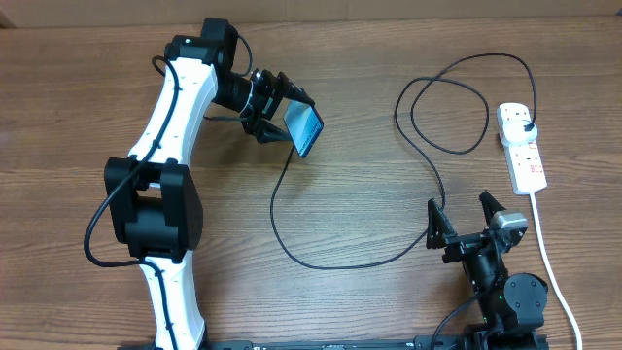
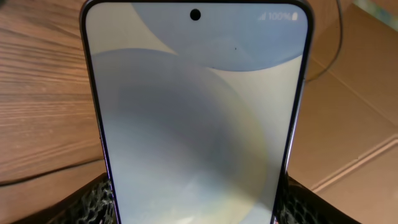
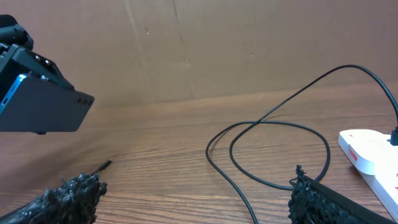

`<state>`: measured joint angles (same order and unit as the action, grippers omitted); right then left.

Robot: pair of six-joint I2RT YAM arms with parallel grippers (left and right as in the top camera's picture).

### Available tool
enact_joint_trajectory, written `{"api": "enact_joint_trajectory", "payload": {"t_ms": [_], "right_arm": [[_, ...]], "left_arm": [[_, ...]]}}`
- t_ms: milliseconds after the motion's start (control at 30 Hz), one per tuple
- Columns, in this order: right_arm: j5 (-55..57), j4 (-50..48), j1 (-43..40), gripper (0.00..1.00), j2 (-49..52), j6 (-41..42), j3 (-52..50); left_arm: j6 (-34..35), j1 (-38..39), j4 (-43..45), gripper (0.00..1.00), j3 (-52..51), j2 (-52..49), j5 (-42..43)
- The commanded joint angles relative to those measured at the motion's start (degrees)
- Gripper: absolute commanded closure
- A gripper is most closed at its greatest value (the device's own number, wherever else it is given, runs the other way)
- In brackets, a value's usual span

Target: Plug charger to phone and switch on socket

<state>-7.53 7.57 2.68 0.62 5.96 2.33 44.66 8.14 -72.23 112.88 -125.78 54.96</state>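
My arms, white and black.
The left arm (image 1: 167,117) has white links, black joint housings, a looping black cable (image 1: 89,231); right arm (image 1: 510,292) looks black; fingers (image 3: 68,199) carry rough black pads.

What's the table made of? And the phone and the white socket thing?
The table looks like wood or wood-look laminate: brown, matte, with grain lines. The phone seems to have a smooth, glossy glass front and a thin dark edge, maybe metal. The socket is probably hard white plastic, smooth and plain.
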Motion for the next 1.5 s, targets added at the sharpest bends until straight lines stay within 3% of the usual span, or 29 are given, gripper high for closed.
{"api": "enact_joint_trajectory", "payload": {"t_ms": [0,900,1467], "right_arm": [[-0.20,-0.22,0.26,0.00,-0.46,-0.04,-0.37],[-0.20,-0.22,0.26,0.00,-0.46,-0.02,-0.37],[-0.24,-0.22,0.26,0.00,-0.46,0.00,-0.37]], "left_arm": [[0.39,-0.15,0.00,0.52,1.92,0.44,5.14],[1.77,-0.15,-0.04,0.53,1.92,0.44,16.44],[2.73,-0.13,0.00,0.51,1.92,0.44,16.48]]}}
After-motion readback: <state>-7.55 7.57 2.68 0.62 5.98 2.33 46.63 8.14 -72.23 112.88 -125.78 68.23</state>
